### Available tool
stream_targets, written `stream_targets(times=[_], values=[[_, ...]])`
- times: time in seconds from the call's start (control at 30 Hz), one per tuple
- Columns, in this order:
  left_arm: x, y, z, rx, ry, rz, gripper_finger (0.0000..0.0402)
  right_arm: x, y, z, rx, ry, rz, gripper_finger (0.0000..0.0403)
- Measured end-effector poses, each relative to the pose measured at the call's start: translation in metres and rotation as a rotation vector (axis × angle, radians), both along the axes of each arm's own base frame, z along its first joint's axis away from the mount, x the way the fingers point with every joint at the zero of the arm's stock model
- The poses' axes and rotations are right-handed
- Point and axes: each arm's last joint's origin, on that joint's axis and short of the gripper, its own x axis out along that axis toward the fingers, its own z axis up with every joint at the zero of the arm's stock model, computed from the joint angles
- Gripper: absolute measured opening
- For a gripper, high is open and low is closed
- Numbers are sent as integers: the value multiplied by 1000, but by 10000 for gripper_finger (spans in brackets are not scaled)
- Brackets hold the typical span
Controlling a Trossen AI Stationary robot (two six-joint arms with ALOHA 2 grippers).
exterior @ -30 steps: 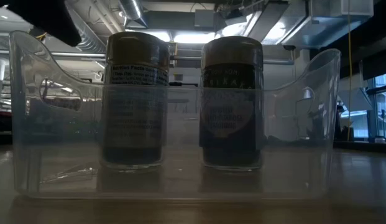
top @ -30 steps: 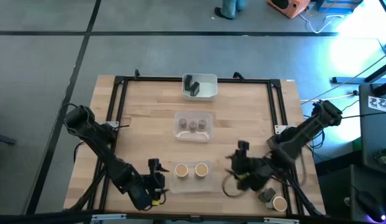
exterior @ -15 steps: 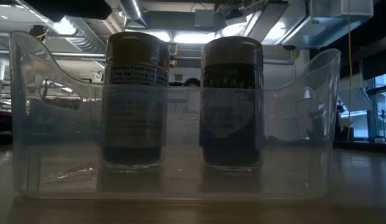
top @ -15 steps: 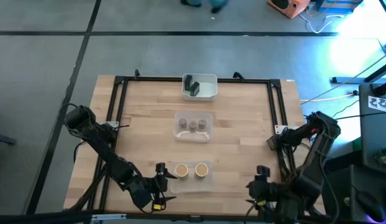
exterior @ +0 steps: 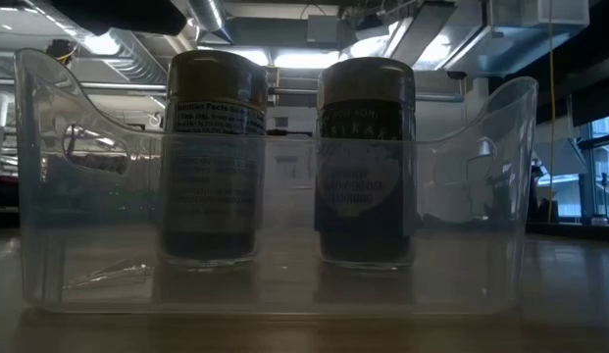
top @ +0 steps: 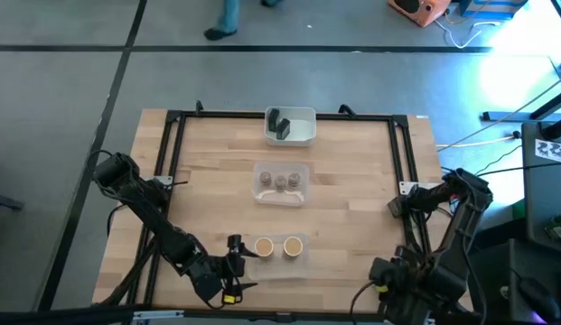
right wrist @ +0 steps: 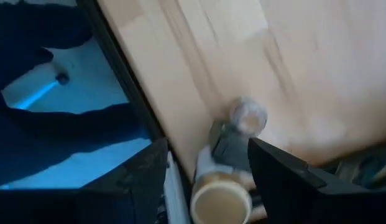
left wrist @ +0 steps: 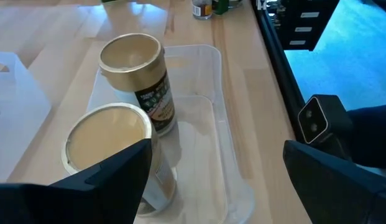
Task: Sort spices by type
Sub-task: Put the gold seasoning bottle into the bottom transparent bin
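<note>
Pincer on the left arm (top: 233, 269) sits at the near edge of the light wooden desk (top: 352, 194), its dark fingers (left wrist: 112, 171) spread wide apart with nothing between them, just beside the clear plastic tray (top: 278, 264). That tray holds two tall round jars with tan tops (left wrist: 133, 81), standing upright side by side. Farther back along the middle of the desk, a second clear tray (top: 280, 195) carries three small grey-brown round jars (top: 280, 182) in a row, and a white rectangular bin (top: 303, 131) at the far edge holds dark blocky containers (top: 278, 124). The right pincer (top: 381, 273) hangs near the desk's near right corner, fingers parted and empty; its wrist view shows a tan-topped jar (right wrist: 221, 198), a grey block and a small round jar there.
</note>
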Motion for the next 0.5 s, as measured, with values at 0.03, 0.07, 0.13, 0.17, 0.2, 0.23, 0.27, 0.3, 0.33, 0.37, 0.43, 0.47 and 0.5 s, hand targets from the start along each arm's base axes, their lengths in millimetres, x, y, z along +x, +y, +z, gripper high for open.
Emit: stream_targets(times=[0.03,0.07,0.13,0.17,0.2,0.23,0.27,0.3,0.33,0.37,0.43,0.47,0.5], values=[[1,1,0,0,0,3,345,-3,2,0,6,10,-30,225],[1,1,0,2,0,3,345,-6,3,0,9,18,-69,225],[2,3,0,8,1,6,345,-13,6,-1,19,32,-164,225],[3,3,0,8,1,8,345,-16,8,-1,26,34,-199,225],[3,3,0,8,1,8,345,-20,10,-1,28,30,-224,225],[3,4,0,8,1,10,345,-25,13,-1,25,9,-239,225],[4,4,0,8,1,12,345,-29,15,0,19,-28,-246,225],[4,4,0,9,1,12,345,-32,19,-1,18,-71,-246,225],[4,4,0,9,1,12,345,-35,22,-1,19,-111,-241,225],[4,4,0,12,1,10,345,-38,24,-2,19,-138,-242,225],[4,5,0,20,1,7,345,-45,27,-2,18,-153,-256,225],[4,5,0,20,1,7,345,-45,27,-2,19,-150,-263,225],[4,5,0,19,1,7,345,-47,26,-2,14,-141,-261,225]])
